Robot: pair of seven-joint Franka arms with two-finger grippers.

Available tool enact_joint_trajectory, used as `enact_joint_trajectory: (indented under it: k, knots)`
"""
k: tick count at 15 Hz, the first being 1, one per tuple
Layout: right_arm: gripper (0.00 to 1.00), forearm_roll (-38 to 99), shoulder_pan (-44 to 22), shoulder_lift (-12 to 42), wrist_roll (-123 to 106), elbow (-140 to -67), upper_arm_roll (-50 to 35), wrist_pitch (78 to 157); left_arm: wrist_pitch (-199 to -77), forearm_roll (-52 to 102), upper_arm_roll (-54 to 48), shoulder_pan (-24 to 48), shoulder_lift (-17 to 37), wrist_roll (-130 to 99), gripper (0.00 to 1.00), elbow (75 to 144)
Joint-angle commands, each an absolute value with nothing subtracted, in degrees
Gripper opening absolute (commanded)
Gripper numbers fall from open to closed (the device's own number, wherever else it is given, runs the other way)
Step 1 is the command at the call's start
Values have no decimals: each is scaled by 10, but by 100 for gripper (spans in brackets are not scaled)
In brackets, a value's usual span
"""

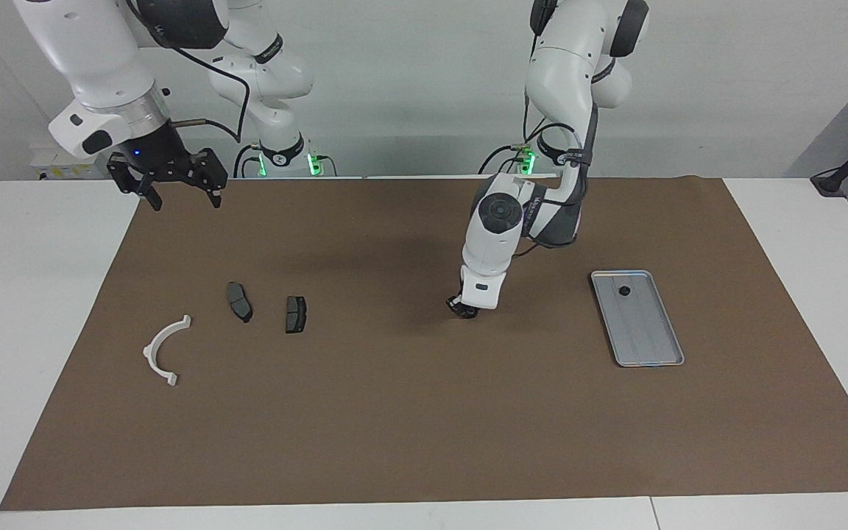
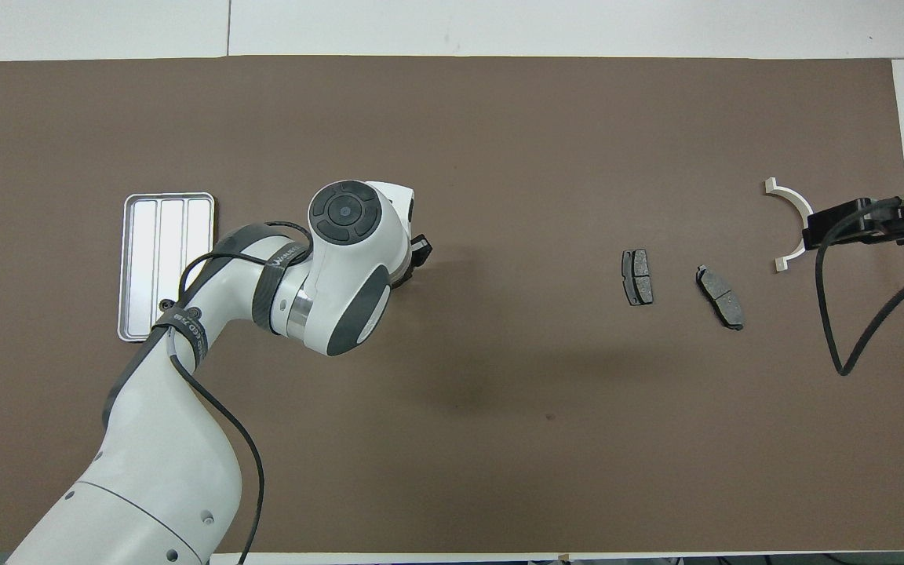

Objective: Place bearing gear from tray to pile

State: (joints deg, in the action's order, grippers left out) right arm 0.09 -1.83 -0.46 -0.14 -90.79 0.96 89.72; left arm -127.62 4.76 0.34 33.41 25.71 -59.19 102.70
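Observation:
My left gripper point(image 1: 461, 309) hangs low over the brown mat's middle, between the tray point(image 1: 645, 331) and the pile. It is shut on a small dark part, the bearing gear point(image 1: 462, 312), which its own hand mostly hides in the overhead view point(image 2: 419, 251). The silver ridged tray point(image 2: 158, 259) lies toward the left arm's end with one small black round piece point(image 1: 624, 291) on it. The pile is two dark brake pads point(image 1: 239, 301) point(image 1: 295, 314) and a white half-ring bracket point(image 1: 163, 350). My right gripper point(image 1: 177, 193) waits open, high over the mat's end by its base.
The brown mat point(image 1: 424, 427) covers most of the white table. In the overhead view the right gripper point(image 2: 852, 224) and its dangling cable overlap the white bracket point(image 2: 789, 204). The brake pads point(image 2: 637, 277) point(image 2: 719, 297) lie side by side on the mat.

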Motion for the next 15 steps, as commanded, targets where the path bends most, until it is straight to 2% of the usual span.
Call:
enact_joint_trajectory:
  k: [1,2,3,4,7,9,12,15]
  knots:
    - [100,4,-25,-20,29,-926,9,902,-1302,46,11,346,236,-611,16,1065]
    - [100,4,-25,-20,29,-926,9,902,-1307,46,11,348,234,-612,20,1068]
    - [100,4,-26,-20,30,-926,9,902,-1301,46,11,350,234,-614,45,1066]
    - [100,4,-26,-20,30,-926,10,902,-1296,46,12,350,234,-620,99,1061]
    - [100,4,-28,-21,37,-926,9,902,-1253,45,16,338,229,-614,100,1032]
    - [100,4,-42,-22,67,-932,10,902,-1233,38,20,308,183,-574,100,1053]
    - [100,4,-75,-25,131,-952,9,918,-1197,38,20,232,120,-423,100,1105]
    - [100,4,-126,-28,214,-992,9,972,-1180,38,20,139,115,-259,100,1113]
